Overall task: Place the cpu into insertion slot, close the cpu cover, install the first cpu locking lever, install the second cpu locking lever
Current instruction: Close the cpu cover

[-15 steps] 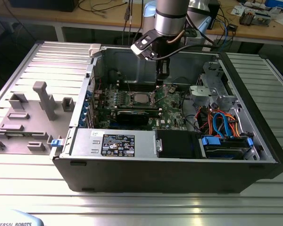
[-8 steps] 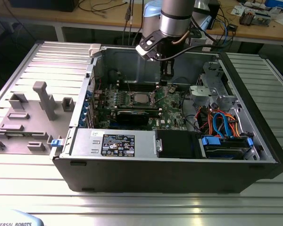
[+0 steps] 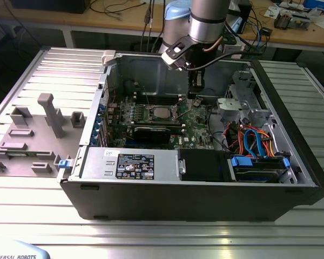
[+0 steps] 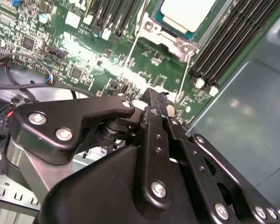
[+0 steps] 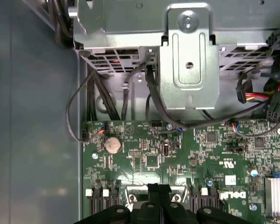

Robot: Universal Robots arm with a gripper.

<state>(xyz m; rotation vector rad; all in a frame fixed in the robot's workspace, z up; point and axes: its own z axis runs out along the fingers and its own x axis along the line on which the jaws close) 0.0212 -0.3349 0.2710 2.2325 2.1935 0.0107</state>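
The gripper [image 3: 194, 94] hangs inside the open computer case [image 3: 194, 194], in the upper middle of the exterior view, low over the green board [image 4: 84, 60]. In both wrist views its fingers look drawn together with no gap between them. I cannot tell whether anything thin is pinched there.

The chip [image 3: 161, 113] sits to the exterior view's left of the gripper and a touch lower in the frame, near it but apart, about the centre of the picture. It lies flat, pale metal top up, inside the socket [image 3: 150, 113]. The silvery cover plate [image 4: 182, 44] seems to be down around it, though I would not swear to that. The chip is square, so it has no long axis, and its edges run parallel to the memory slots [image 4: 224, 46] on either side.

The wires look closer to the gripper's business. In the second wrist view a thin wire lever [image 4: 181, 74] runs from a corner of the cover plate toward the gripper's tip and ends just beside it. A second wire lever [image 4: 130, 65] comes off the other corner, roughly alongside. Both have their long axes pointing from socket to gripper. Neither looks tucked under a catch, so I judge both unlatched.

The case rests on a ribbed metal tabletop [image 3: 151, 232].
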